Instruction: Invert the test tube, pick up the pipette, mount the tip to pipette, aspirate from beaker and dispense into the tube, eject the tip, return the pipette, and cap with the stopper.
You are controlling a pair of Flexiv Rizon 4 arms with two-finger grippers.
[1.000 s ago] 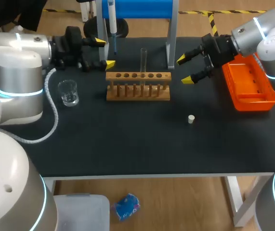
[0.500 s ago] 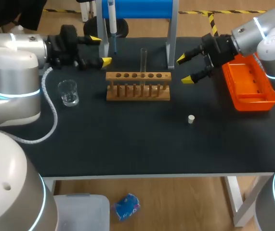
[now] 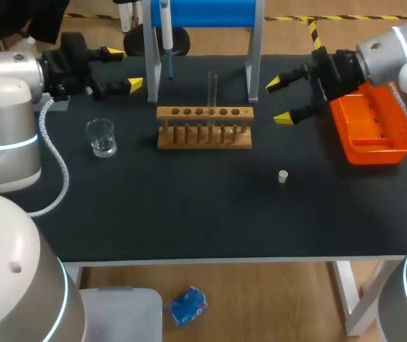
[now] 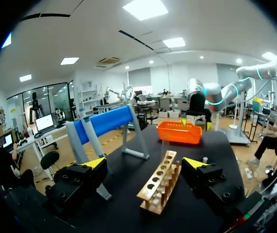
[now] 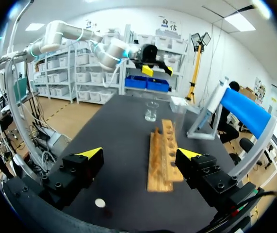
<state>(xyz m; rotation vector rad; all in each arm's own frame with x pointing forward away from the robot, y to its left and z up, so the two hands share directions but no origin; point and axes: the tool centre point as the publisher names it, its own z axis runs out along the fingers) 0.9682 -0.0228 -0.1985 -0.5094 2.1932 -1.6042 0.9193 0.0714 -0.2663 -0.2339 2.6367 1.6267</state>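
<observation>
1. Left gripper [image 3: 125, 68]: fingers spread wide with nothing between them. It hovers at 10 o'clock from the wooden rack [image 3: 204, 135], well apart from it.
2. Right gripper [image 3: 280, 100]: also spread and empty. It sits at 2 o'clock from the rack, just beside the orange tray [image 3: 374, 146].
3. Test tube [image 3: 212, 85]: stands upright in a middle hole of the rack, mouth up, no cap. I read the invert step as not yet done. I can't tell whether there is liquid inside.
4. Pipette [image 3: 165, 28]: hangs on the blue stand [image 3: 203, 11] at 11 o'clock from the rack, and neither arm touches it. Its lower end is too small for me to say whether a tip is mounted.
5. Beaker [image 3: 101, 137]: on the table at 9 o'clock from the rack, with some clear liquid in the bottom.
6. Stopper [image 3: 283, 176]: lies loose on the table at 4 o'clock from the rack, apart from everything, so capping is definitely outstanding.
7. Progress: the layout reads two ways. Either the pipette cycle hasn't begun, or it is finished and the pipette has been returned. I see no loose tip in the tray to settle it.
8. Certain remainder: stopper onto the tube, then the invert. My right arm is the nearer one for that pick.
</observation>
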